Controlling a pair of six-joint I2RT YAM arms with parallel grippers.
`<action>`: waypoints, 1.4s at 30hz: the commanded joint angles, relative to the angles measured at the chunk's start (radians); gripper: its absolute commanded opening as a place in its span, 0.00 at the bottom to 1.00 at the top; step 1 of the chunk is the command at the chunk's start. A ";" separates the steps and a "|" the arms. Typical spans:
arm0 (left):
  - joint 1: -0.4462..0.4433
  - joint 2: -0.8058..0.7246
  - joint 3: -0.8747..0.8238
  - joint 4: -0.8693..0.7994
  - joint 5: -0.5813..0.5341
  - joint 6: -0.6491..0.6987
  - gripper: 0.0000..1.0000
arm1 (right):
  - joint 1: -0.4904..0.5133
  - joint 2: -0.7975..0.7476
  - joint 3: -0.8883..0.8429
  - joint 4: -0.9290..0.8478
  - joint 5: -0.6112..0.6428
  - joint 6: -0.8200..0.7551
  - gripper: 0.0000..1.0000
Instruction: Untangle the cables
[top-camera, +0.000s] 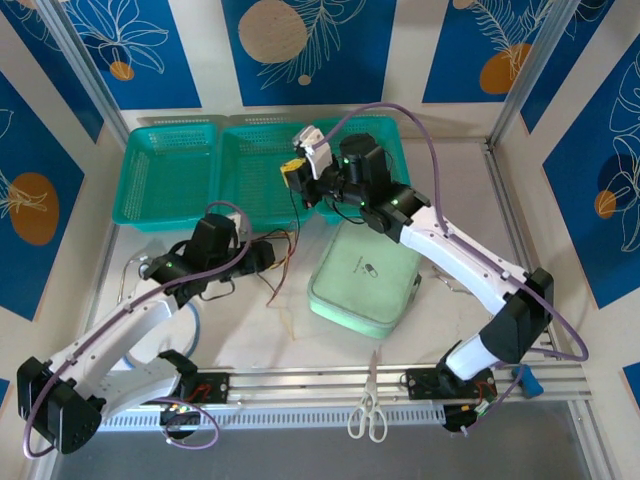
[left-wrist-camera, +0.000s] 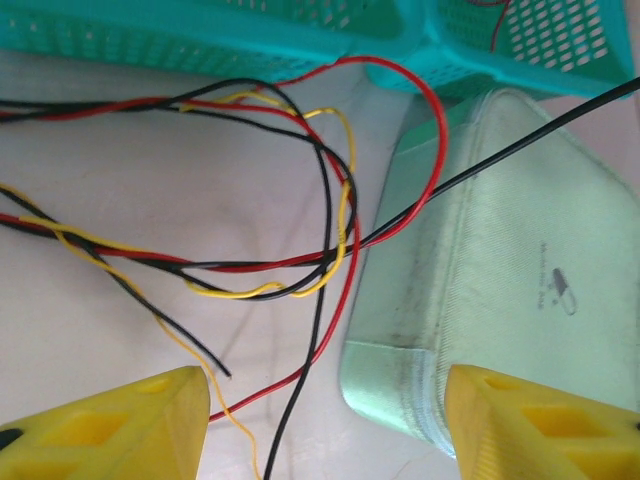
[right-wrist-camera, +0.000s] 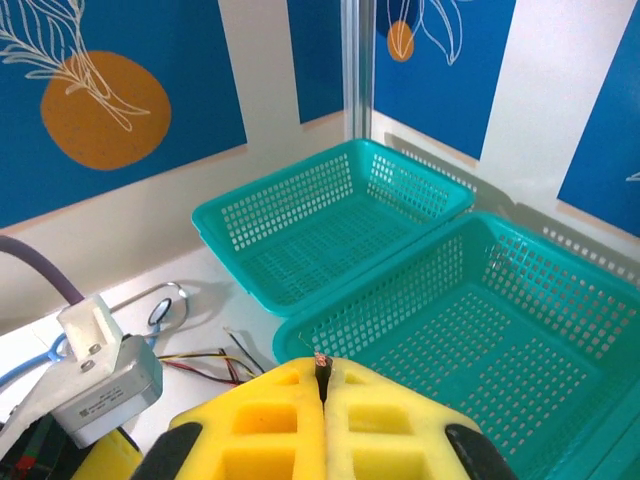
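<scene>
cables (left-wrist-camera: 300, 265) in black, red and yellow lie in a loose tangle on the white table (left-wrist-camera: 150, 180), just beside a pale green zip pouch (left-wrist-camera: 500, 270). the left gripper (left-wrist-camera: 325, 430) hangs low over them with its yellow fingers (left-wrist-camera: 110, 430) spread wide apart, and they grasp nothing; the wires lie on the table below the gap. one black cable (left-wrist-camera: 520, 150) leaves the tangle and runs up across the pouch towards the teal baskets (left-wrist-camera: 200, 45). the right gripper (right-wrist-camera: 322, 420) is raised over one of these baskets with its yellow pads pressed tight together. the bare end of the black cable stands out between them, so it is pinched there. seen from above, this cable hangs from the gripper down to the bundle. a stethoscope (right-wrist-camera: 160, 305) lies on the table at the left, and scissors (top-camera: 368, 415) rest at the near edge.
</scene>
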 joint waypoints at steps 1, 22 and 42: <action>0.011 -0.019 0.055 -0.046 0.002 0.035 0.65 | 0.003 -0.067 -0.001 0.077 -0.009 0.005 0.00; 0.098 0.236 0.112 0.271 0.284 -0.108 0.60 | -0.020 -0.149 -0.167 0.140 0.002 0.086 0.00; 0.066 0.525 0.209 0.468 0.409 -0.190 0.38 | -0.021 -0.199 -0.194 0.133 0.012 0.095 0.00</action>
